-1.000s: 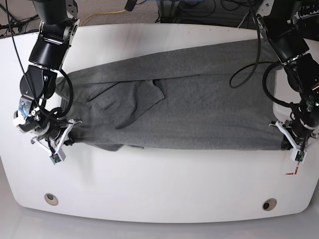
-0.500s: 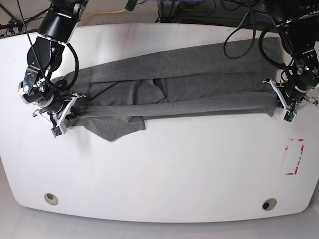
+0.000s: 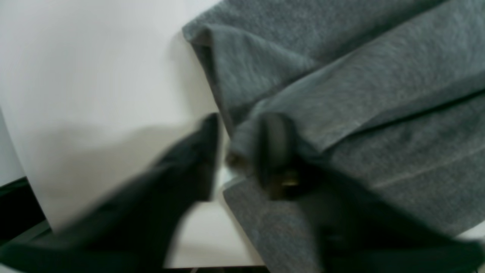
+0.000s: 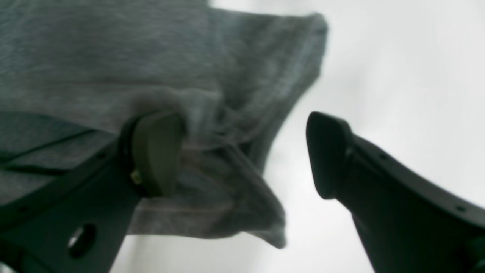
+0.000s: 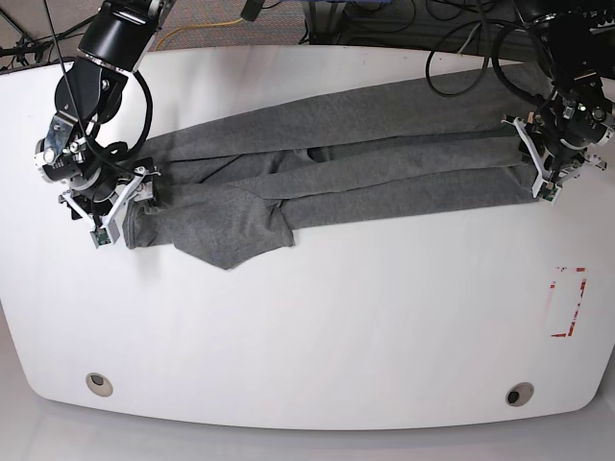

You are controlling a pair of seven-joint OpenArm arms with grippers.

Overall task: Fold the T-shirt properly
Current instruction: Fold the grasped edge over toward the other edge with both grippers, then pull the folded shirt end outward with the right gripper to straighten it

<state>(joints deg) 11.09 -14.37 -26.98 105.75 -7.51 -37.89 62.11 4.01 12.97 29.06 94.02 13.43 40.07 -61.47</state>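
Observation:
The grey T-shirt [image 5: 336, 163] lies as a long, narrow folded band across the far half of the white table, with one flap [image 5: 231, 235] sticking out toward the front at the left. My right gripper [image 5: 110, 211] is at the band's left end. In the right wrist view it [image 4: 242, 151] is open wide, with bunched T-shirt fabric [image 4: 113, 57] resting against one finger [image 4: 155, 151]. My left gripper [image 5: 543, 173] is at the band's right end. Its wrist view is blurred and shows it [image 3: 240, 151] open, with the T-shirt's [image 3: 379, 76] folded edge lying loose between the fingers.
The white table [image 5: 307, 317] stretches bare in front of the shirt. A red tape outline [image 5: 567, 303] marks its right side. Two round holes [image 5: 97, 383] [image 5: 519, 394] sit near the front edge. Cables hang beyond the far edge.
Both grippers carried the shirt's near edge away from the front and over toward the far side, narrowing it into a band. Both jaws then opened and let go of the fabric.

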